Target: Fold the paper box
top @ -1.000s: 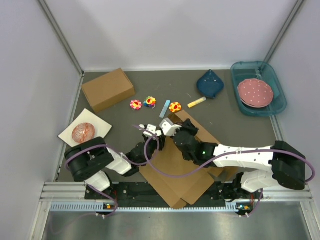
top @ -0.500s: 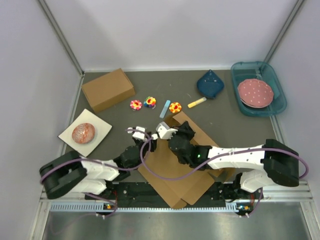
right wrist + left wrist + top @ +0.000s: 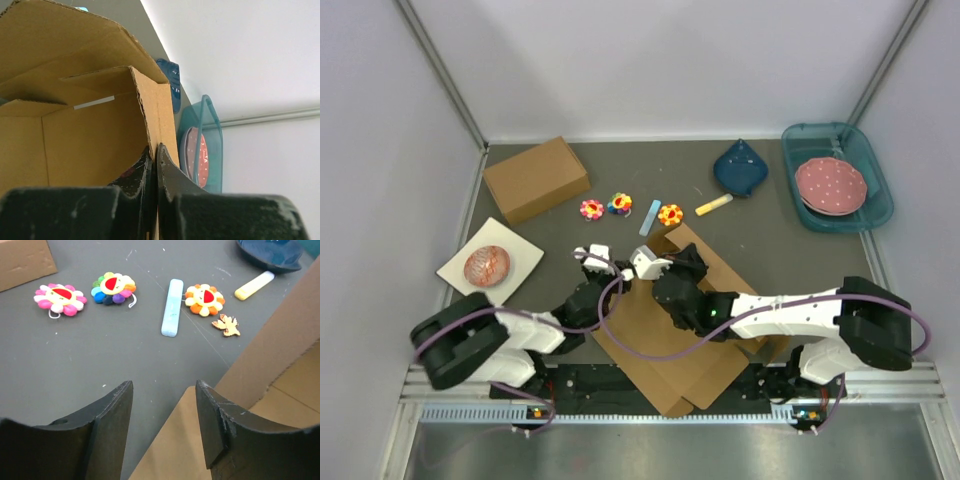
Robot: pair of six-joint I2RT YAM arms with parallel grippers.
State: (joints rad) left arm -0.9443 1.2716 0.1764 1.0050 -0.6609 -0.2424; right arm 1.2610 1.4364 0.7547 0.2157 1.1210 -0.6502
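Grey table point(image 3: 770, 230); paper box point(image 3: 670, 385) partly hidden; right hand point(image 3: 154, 165) seemingly pinching it.

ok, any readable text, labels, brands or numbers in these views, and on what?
None readable in any view.
The paper box: plain brown, no print.
The other cardboard box: no print visible.
The blue stick and yellow stick: no marking I can make out.
The flower charms: faces only, no words.

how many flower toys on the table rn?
3. Pink flower at left, nearest the brown box; rainbow flower right beside it; orange flower just right of the blue stick. Others may hide under the paper box.
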